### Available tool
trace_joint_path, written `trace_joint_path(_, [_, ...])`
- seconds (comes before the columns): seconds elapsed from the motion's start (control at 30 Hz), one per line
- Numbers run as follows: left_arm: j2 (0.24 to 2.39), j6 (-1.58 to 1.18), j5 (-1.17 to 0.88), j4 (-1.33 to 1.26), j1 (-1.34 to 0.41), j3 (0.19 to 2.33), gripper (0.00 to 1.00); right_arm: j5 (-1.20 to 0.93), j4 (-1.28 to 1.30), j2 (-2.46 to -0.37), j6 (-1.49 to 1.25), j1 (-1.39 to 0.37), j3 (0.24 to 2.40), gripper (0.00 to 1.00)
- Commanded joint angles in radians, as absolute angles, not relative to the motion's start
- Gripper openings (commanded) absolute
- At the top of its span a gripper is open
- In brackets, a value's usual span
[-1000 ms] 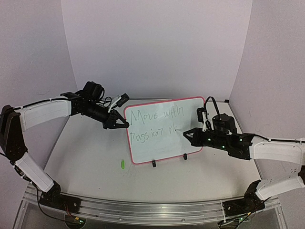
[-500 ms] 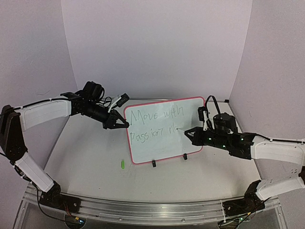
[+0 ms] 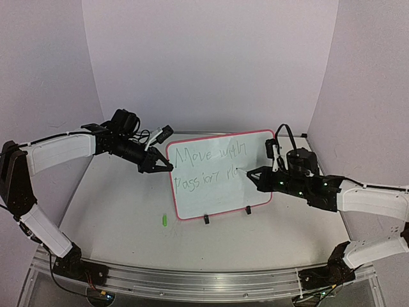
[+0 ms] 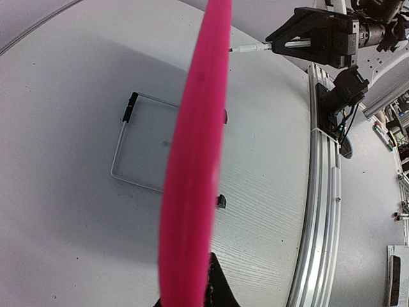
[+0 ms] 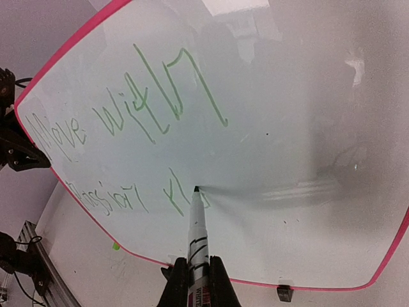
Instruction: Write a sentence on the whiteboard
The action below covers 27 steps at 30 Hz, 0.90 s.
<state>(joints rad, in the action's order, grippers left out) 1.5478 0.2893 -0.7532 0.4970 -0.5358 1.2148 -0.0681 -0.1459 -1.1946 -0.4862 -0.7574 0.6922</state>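
Observation:
The whiteboard (image 3: 217,195) with its pink-red frame stands tilted on black feet at mid table. The sentence (image 3: 206,165) runs in two green lines, the lower one ending beside the pen tip. My left gripper (image 3: 167,167) is shut on the board's left frame edge (image 4: 192,160), seen edge-on in the left wrist view, where the gripper (image 4: 199,284) sits at the bottom. My right gripper (image 3: 250,174) is shut on a white marker (image 5: 197,230). Its tip touches the board (image 5: 287,128) just right of the last strokes of the sentence (image 5: 153,121); the gripper (image 5: 197,281) holds the barrel.
A small green cap (image 3: 163,220) lies on the table in front of the board's lower left corner. The board's wire stand (image 4: 137,150) rests behind it. An aluminium rail (image 3: 192,281) runs along the near table edge. Purple walls close in the back and sides.
My right gripper has shifted slightly up and left, and the marker tip has moved a little on the second line. The left arm and the board have stayed put.

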Motion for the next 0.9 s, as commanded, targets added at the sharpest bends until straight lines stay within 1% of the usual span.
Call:
trace_joint_path(0.0, [1.559, 0.326, -0.675, 0.522, -0.545, 1.209, 0.00, -0.053, -0.156, -1.166, -0.481, -0.752, 0.713, 0.00])
trace_joint_path(0.2, [1.562, 0.325, -0.676, 0.522, -0.545, 1.210, 0.00, -0.053, -0.150, -1.123, -0.494, -0.752, 0.691, 0.00])
trace_joint_path(0.6, [1.562, 0.326, -0.677, 0.522, -0.545, 1.210, 0.00, -0.031, -0.150, -1.189, -0.467, -0.752, 0.725, 0.00])
trace_joint_path(0.87, [1.564, 0.326, -0.678, 0.521, -0.545, 1.210, 0.00, 0.000, -0.133, -1.183, -0.481, -0.752, 0.708, 0.00])
